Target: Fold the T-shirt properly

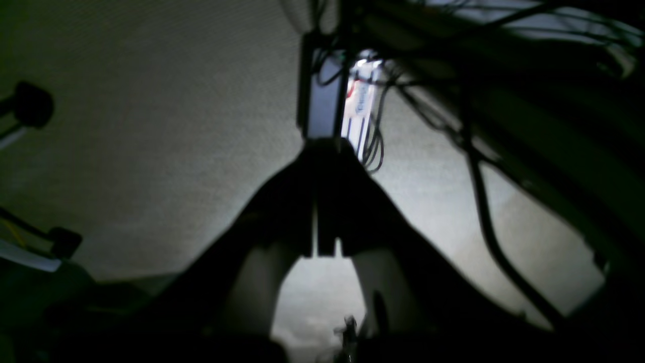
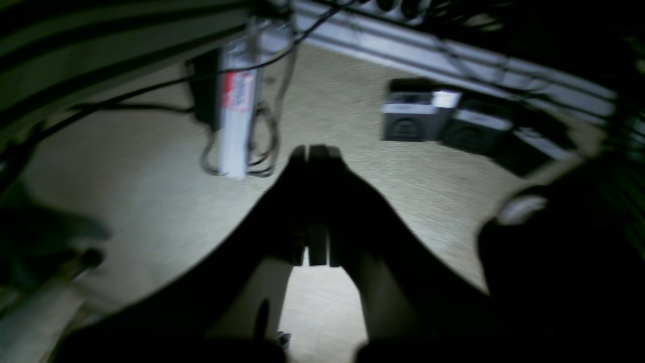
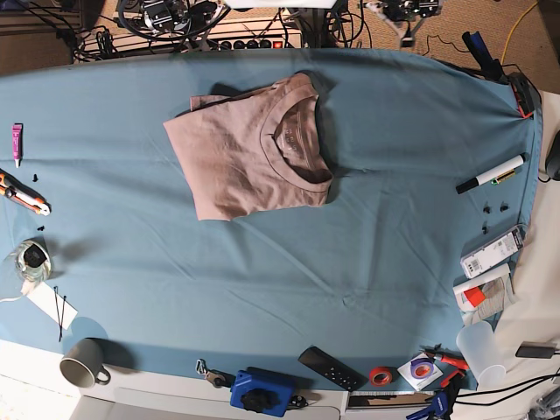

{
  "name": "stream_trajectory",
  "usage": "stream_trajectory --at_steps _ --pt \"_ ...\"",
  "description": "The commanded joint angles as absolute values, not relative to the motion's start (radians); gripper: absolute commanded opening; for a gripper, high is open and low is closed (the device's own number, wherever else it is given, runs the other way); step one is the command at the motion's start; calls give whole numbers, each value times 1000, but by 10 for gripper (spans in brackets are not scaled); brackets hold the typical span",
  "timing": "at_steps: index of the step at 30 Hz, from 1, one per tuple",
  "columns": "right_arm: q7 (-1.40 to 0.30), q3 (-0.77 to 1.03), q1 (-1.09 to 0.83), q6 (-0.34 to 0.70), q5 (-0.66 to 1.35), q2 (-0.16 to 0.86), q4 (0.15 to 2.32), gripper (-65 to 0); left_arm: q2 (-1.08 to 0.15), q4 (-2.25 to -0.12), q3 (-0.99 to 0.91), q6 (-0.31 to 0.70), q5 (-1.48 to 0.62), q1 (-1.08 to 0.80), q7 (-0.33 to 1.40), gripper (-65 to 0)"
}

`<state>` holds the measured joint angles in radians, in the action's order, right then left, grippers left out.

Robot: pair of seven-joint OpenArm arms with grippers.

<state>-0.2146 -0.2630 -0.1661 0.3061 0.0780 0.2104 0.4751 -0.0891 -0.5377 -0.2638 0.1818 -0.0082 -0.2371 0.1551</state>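
Folded T-shirt point(image 3: 254, 149) lying on the teal-covered desk point(image 3: 289, 262), toward the far edge, collar facing up, clear of both arms. Left claw point(image 1: 325, 146) pressed fully together, gripping nothing, aimed at pale carpet point(image 1: 151, 151) beneath hanging cables. Right claw point(image 2: 315, 151) likewise closed tight and empty, over carpet near dark boxes point(image 2: 443, 121). Marker point(image 3: 490, 173), mug point(image 3: 83, 363), remote point(image 3: 331, 367) scattered along the desk's edges.

Teal-blue cloth point(image 3: 367, 254) covers the table under even overhead light, beige carpet floor point(image 2: 352, 166) below it looks dim in both wrist views, a power strip point(image 3: 254, 42) and tangled cables point(image 3: 166, 17) sit beyond the far edge, dark boxes point(image 2: 443, 121) stand on the carpet.
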Motion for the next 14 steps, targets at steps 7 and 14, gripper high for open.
stream_trajectory --at_steps 7,14 --pt "-209 -261 -166 302 78 222 477 -650 -102 -556 -266 180 -7 -250 157 -650" --pt "-232 -261 -166 302 78 222 477 -650 -100 -556 -266 179 -7 -249 156 -650"
